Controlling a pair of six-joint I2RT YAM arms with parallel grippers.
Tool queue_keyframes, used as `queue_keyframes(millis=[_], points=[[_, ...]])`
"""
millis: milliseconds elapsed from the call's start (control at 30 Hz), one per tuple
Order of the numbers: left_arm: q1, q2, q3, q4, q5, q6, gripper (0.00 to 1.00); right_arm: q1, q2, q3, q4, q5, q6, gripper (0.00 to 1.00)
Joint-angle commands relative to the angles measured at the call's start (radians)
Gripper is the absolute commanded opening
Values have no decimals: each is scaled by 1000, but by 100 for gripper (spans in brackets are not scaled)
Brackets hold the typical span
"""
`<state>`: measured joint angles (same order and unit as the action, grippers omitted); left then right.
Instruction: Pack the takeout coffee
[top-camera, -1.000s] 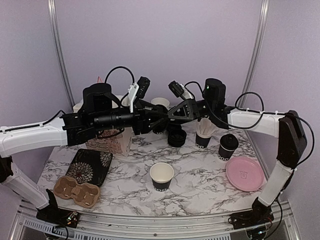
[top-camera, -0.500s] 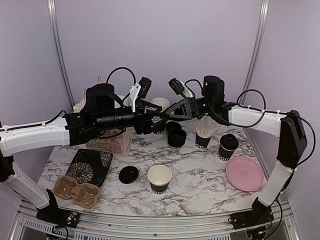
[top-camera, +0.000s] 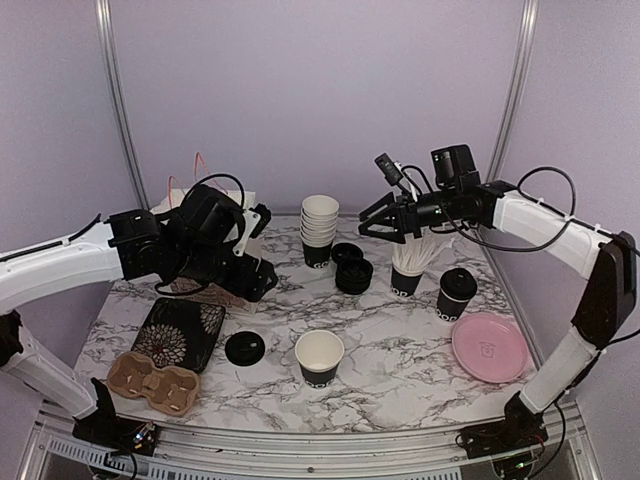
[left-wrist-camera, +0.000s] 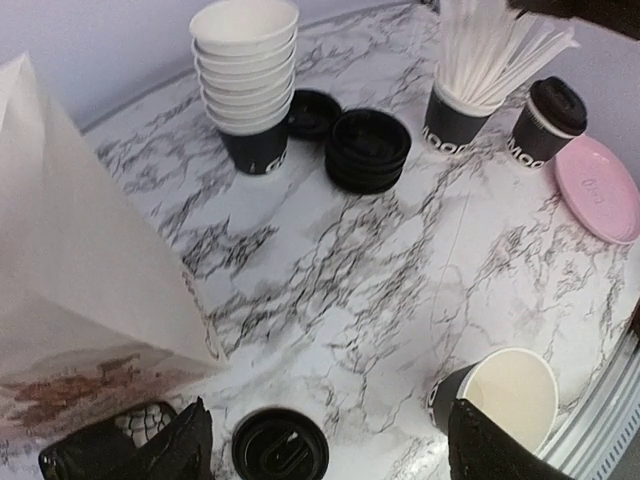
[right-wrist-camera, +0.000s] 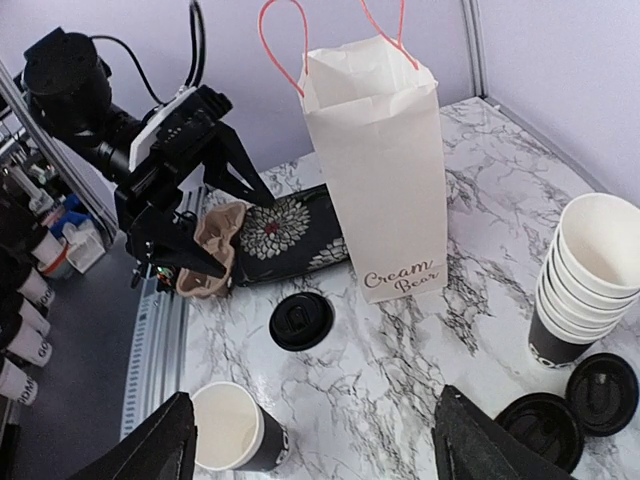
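One takeout coffee (top-camera: 456, 292) with its black lid on stands at the right, also in the left wrist view (left-wrist-camera: 545, 118). A second black cup (top-camera: 320, 356) stands lidless near the front, with a loose black lid (top-camera: 244, 348) lying on the table to its left. My left gripper (top-camera: 262, 284) hangs open above the bag's right side; in its own view (left-wrist-camera: 335, 452) the loose lid (left-wrist-camera: 280, 447) lies below between the fingers and the lidless cup (left-wrist-camera: 505, 395) by the right finger. My right gripper (top-camera: 368, 226) is open and empty, high over the lid stack.
A white paper bag (right-wrist-camera: 385, 180) stands at the back left. A floral black pouch (top-camera: 180, 333) and a cardboard cup carrier (top-camera: 152, 382) lie front left. Nested cups (top-camera: 319, 228), stacked lids (top-camera: 352, 270), a cup of straws (top-camera: 408, 268) and a pink plate (top-camera: 489, 348) fill the back and right.
The two grippers, close together over the back middle, have drawn apart: the left forward and down to the left, the right slightly to the right. A loose lid now lies on the table.
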<state>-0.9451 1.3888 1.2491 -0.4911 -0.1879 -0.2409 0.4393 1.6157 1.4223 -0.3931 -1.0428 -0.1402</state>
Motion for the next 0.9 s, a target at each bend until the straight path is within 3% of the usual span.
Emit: queue_keyframes(millis=[0,200,400,467,867], points=[[8,96,50,-379,-93,-26,87,6,-78,-19,-147,147,-238,81],[66,247,83,-457,54,37,91,6,-150,-49,-171,182,-286,84],[85,378,107,-499,74,57,94,6,-171,-63,-173,172,-290,84],[86,402,100,-499,91,60,99,6,-170,-65,-172,167,-292,84],[89,460,58,-406,147,100,97,6,-152,-59,-173,143,-292,84]])
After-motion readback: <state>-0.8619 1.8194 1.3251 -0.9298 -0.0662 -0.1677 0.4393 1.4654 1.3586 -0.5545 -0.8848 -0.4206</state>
